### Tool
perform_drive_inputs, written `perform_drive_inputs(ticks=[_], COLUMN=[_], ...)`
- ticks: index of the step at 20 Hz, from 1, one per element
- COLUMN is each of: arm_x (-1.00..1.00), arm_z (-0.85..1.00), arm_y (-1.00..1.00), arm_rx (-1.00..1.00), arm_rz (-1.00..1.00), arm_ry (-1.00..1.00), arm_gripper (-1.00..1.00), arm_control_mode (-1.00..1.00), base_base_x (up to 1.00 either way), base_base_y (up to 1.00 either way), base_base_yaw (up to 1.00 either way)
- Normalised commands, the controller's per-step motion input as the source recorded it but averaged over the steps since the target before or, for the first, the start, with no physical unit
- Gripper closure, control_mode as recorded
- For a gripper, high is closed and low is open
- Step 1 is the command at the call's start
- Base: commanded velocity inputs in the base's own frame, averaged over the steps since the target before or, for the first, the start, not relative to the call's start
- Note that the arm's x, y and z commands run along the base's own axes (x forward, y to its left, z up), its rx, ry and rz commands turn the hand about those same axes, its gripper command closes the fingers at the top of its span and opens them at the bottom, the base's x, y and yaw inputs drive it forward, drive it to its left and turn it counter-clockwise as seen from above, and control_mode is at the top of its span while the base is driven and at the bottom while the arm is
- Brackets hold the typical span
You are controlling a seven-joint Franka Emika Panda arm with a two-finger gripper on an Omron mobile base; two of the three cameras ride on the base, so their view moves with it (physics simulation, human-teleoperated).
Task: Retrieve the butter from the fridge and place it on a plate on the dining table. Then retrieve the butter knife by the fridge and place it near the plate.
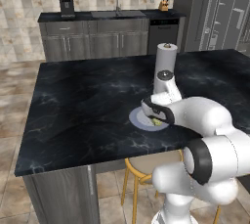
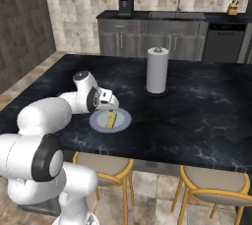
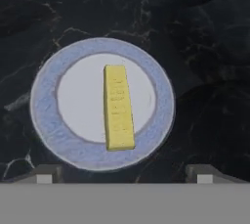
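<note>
The butter (image 3: 118, 106), a pale-yellow stick, lies flat across the middle of the round bluish-white plate (image 3: 46, 120) on the black marble dining table (image 1: 83, 105). My gripper (image 3: 124, 175) hangs just above the plate, open, its two fingertips (image 3: 44, 174) spread wide with nothing between them. From the right base view the hand (image 2: 111, 105) hovers over the plate's far rim, close to the butter (image 2: 112, 119). In the left base view my arm covers part of the plate (image 1: 136, 119). The grey fridge (image 1: 219, 12) stands at the back right. The butter knife is out of view.
A paper towel roll (image 2: 157, 70) stands upright on the table just beyond the plate. Yellow-framed stools (image 2: 216, 184) sit under the near table edge. The back kitchen counter (image 1: 112, 16) carries a coffee machine (image 1: 66, 4) and a knife block (image 1: 164, 5).
</note>
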Motion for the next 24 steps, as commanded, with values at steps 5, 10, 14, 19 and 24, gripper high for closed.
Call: perform_drive_inputs(ticks=[5, 10, 14, 19, 24], arm_x=[-0.99, -1.0, -1.0, -1.0, -1.0], arm_z=[0.87, 0.93, 0.69, 0.3, -0.02], arm_y=[-0.34, -0.19, -0.23, -0.16, 0.0], arm_rx=[0.07, 0.04, 0.04, 0.11, 0.01], arm_rz=[-0.05, -0.06, -0.05, 0.0, 0.0], arm_ry=[0.23, 0.26, 0.22, 0.06, 0.0], arm_gripper=[-1.0, -1.0, -1.0, -1.0, -1.0], arm_control_mode=[-1.0, -1.0, -1.0, -1.0, -1.0], base_base_x=[0.0, 0.0, 0.0, 0.0, 0.0], base_base_y=[0.0, 0.0, 0.0, 0.0, 0.0], base_base_yaw=[0.0, 0.0, 0.0, 0.0, 0.0])
